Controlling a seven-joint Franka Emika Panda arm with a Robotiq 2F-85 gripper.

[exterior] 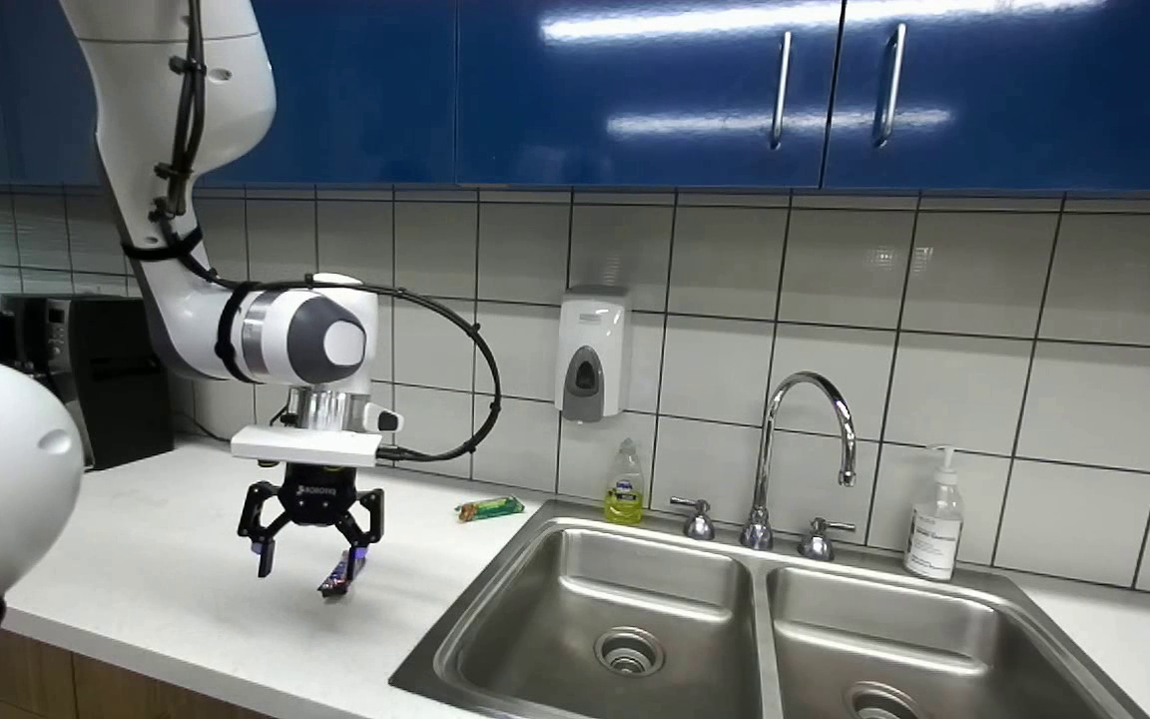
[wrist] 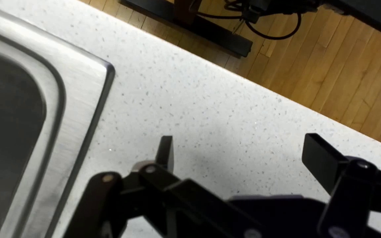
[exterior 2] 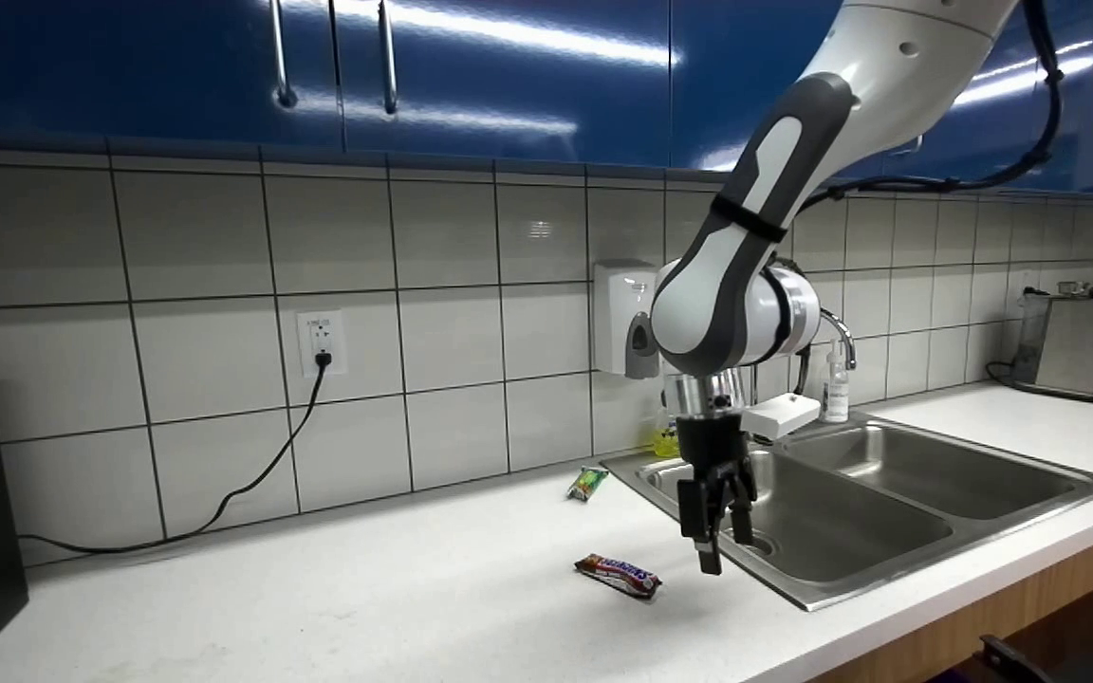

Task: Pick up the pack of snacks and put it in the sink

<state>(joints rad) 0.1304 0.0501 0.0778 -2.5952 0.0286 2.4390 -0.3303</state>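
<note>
White counter [exterior 2: 319, 607] separates snack pack [exterior 2: 620, 576] from sink rim [wrist: 79, 89], the empty hand [wrist: 239, 142] spread wide.

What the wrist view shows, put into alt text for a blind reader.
An open, black, two-fingered claw hangs over a flat, white, grey-flecked countertop. At left is the corner of a brushed stainless-steel sink; at upper right, a brown wood-plank floor.

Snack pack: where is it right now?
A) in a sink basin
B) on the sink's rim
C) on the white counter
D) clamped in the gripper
C: in an exterior view the pack of snacks lies on the white counter, outside the sink and apart from the gripper, whose jaws stand open.
</note>
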